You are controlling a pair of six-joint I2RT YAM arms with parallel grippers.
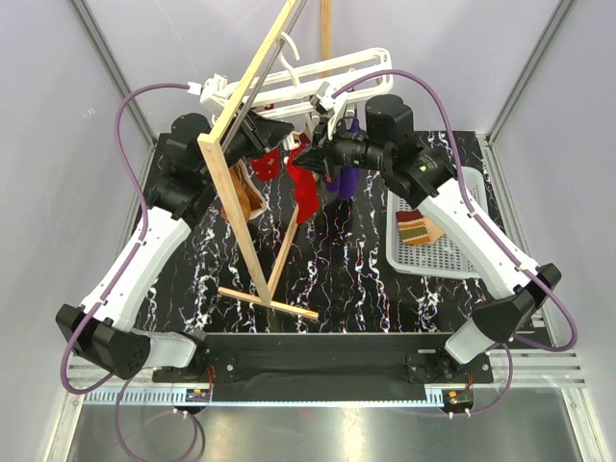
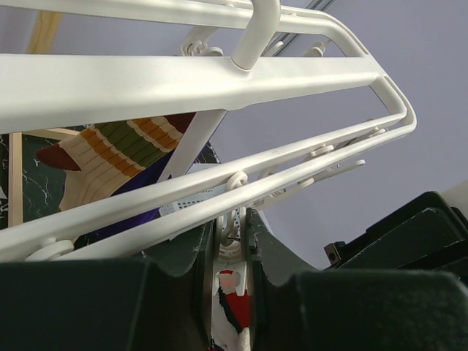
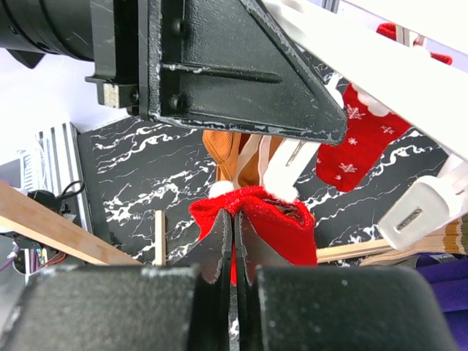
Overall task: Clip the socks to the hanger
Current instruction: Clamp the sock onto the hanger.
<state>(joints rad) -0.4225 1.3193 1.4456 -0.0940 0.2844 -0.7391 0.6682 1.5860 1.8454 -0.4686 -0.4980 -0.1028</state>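
Red sock point(image 3: 281, 223) in right tool point(image 3: 234, 235): wrist-view only.

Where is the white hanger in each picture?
Top external: the hanger is at the top centre.
Left wrist: the hanger fills the upper picture, its bars slanting across.
Right wrist: the hanger is a white bar across the top right corner.
Shared landmark: the black marbled table, seen behind it in all three.

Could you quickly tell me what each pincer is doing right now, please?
Left pincer: closed on a white peg.
Right pincer: closed on the red sock.
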